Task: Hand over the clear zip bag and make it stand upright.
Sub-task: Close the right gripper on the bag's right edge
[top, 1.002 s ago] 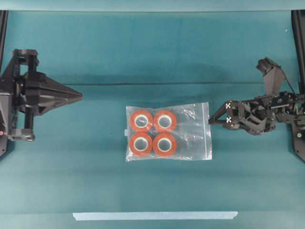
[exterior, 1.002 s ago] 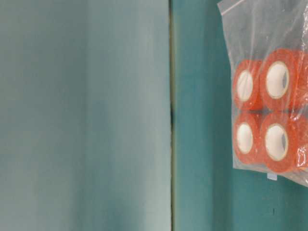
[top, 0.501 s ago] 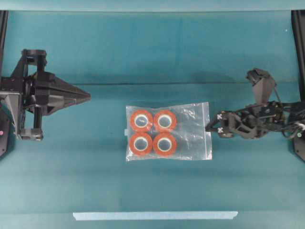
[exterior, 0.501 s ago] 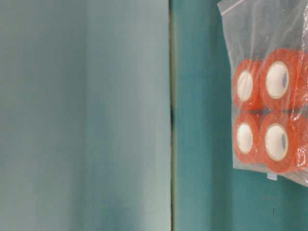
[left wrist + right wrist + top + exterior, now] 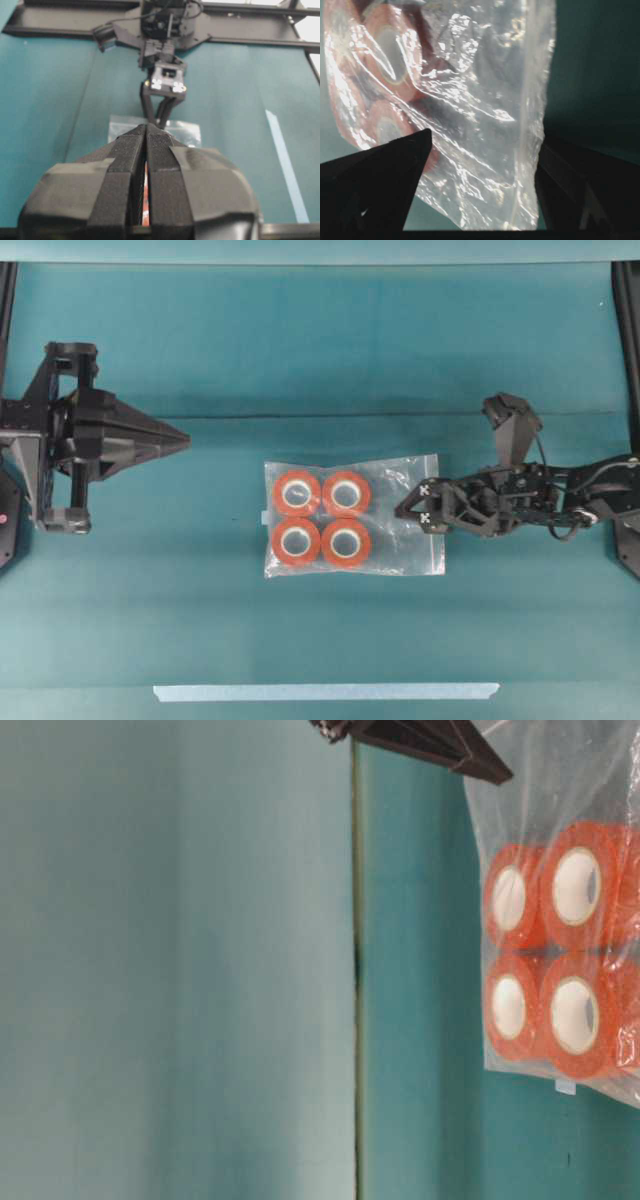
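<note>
The clear zip bag (image 5: 392,530) lies flat mid-table, four orange white-cored tape rolls in its left half, zip strip along its right edge. It also shows in the table-level view (image 5: 520,790), the left wrist view (image 5: 120,129) and the right wrist view (image 5: 480,90). My right gripper (image 5: 402,508) is open, low over the bag's empty right part, one finger on each side of it (image 5: 485,142). One finger (image 5: 420,740) shows in the table-level view. My left gripper (image 5: 183,438) is shut and empty, well left of the bag (image 5: 146,129).
A pale tape strip (image 5: 325,692) lies along the near table edge, also in the left wrist view (image 5: 285,160). A seam in the teal cloth (image 5: 320,417) runs across the table behind the bag. Black frame rails (image 5: 626,320) stand at both sides.
My right gripper has moved left from beside the bag to over its zip edge. My left gripper shifted slightly right at first, then stayed still. The bag has not moved.
</note>
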`<state>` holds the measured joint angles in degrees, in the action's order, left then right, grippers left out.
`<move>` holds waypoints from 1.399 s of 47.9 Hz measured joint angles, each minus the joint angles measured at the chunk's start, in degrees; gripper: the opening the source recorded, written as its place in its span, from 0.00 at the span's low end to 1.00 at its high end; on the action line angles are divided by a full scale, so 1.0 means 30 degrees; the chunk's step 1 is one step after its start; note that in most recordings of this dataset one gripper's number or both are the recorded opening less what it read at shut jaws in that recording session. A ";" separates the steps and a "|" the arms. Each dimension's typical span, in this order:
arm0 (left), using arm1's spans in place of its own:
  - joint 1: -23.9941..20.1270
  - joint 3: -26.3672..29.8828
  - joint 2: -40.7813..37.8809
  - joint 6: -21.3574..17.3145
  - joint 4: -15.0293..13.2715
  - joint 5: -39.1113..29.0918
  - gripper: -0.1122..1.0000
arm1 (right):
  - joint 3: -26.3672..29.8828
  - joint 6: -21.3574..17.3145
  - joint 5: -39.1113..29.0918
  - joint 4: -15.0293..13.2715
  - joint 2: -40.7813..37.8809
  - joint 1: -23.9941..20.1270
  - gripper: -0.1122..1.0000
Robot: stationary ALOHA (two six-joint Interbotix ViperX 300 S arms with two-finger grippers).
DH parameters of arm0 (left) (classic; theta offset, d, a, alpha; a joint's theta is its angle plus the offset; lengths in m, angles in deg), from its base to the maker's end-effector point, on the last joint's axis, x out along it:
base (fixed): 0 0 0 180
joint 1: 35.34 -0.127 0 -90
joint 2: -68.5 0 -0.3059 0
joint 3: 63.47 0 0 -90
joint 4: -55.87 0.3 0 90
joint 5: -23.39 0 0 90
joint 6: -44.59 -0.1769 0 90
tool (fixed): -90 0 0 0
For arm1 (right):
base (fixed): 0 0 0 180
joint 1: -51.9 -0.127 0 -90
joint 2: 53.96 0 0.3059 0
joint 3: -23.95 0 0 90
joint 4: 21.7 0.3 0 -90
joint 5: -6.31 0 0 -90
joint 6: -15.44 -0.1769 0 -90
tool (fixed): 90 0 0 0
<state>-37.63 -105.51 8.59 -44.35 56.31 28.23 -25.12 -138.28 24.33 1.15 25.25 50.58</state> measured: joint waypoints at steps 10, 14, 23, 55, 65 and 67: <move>-0.0059 0.0000 0.0117 0.0000 0.0000 -0.0029 0.10 | 0.0029 0.0000 -0.0059 0.0117 -0.0176 0.0000 0.86; -0.0088 0.0000 0.0117 0.0000 0.0000 -0.0029 0.10 | 0.0029 -0.0029 -0.0469 0.0322 -0.0146 0.0029 0.78; -0.0088 0.0000 0.0117 0.0000 0.0000 -0.0029 0.10 | 0.0059 -0.0029 -0.1641 0.0469 -0.0146 0.0176 0.36; -0.0117 -0.0205 0.0176 0.0117 0.0000 -0.0029 0.10 | 0.0527 0.2666 -0.4043 0.0176 0.1289 0.1318 0.10; -0.0117 -0.0410 0.0205 0.0117 0.0000 -0.0029 0.10 | 0.1406 0.4805 -0.6270 0.0029 0.2256 0.2168 0.10; -0.0088 -0.0469 0.0205 0.0117 0.0000 -0.0029 0.10 | 0.1641 0.5273 -0.6885 0.0000 0.2578 0.2432 0.10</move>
<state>-37.89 -106.91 9.20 -44.00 56.31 28.14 -20.20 -122.46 3.67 1.15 32.98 57.87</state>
